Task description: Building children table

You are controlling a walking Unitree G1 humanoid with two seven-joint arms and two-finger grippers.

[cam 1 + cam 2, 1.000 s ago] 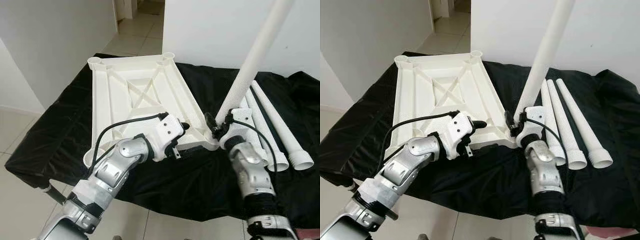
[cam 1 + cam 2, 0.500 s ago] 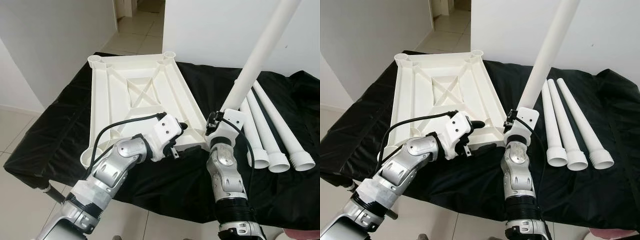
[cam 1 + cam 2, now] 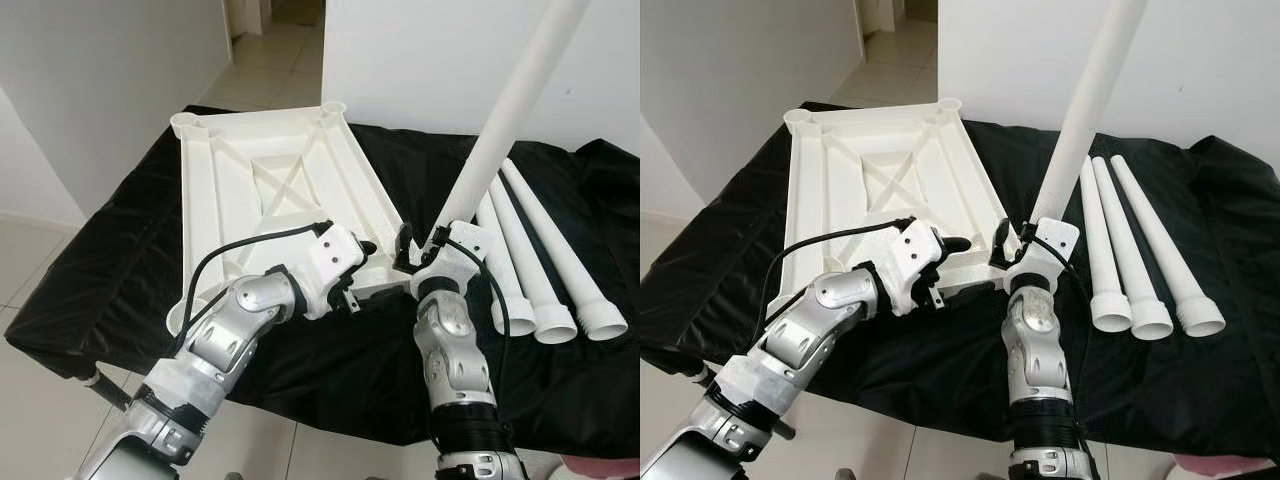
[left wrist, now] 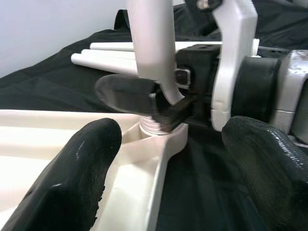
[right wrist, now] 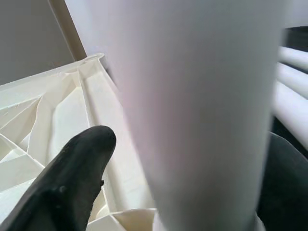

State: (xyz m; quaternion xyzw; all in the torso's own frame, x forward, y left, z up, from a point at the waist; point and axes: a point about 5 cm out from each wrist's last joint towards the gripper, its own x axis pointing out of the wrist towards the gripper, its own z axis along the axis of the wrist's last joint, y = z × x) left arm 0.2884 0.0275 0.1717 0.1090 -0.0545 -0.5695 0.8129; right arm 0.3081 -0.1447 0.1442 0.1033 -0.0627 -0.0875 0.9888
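White plastic forms the upturned tabletop (image 3: 268, 190), which is laid rib-side up on a black cloth (image 3: 110, 260), its long axis running away from the robot and a round socket set at each corner. At its near edge, just left of the near right corner, the left gripper (image 3: 362, 272) is held with its fingers (image 4: 77, 163) spread apart and nothing clasped between them; the tabletop's rim is seen between and just under them. Immediately right of that gripper, the near right corner socket (image 4: 153, 129) is met by the lower end of a long white leg (image 3: 1092, 100), which is flanked low down by the right gripper (image 3: 1012, 243), its fingers (image 5: 72, 178) open on either side of the tube. The leg's long axis is tilted, rising from the socket up and away to the right. Farther right of the right gripper, three more legs (image 3: 545, 255) are laid side by side on the cloth, touching or nearly so, their flared ends pointed toward the robot. Behind, a white wall (image 3: 420, 60) and a tiled floor (image 3: 270, 60) are seen.
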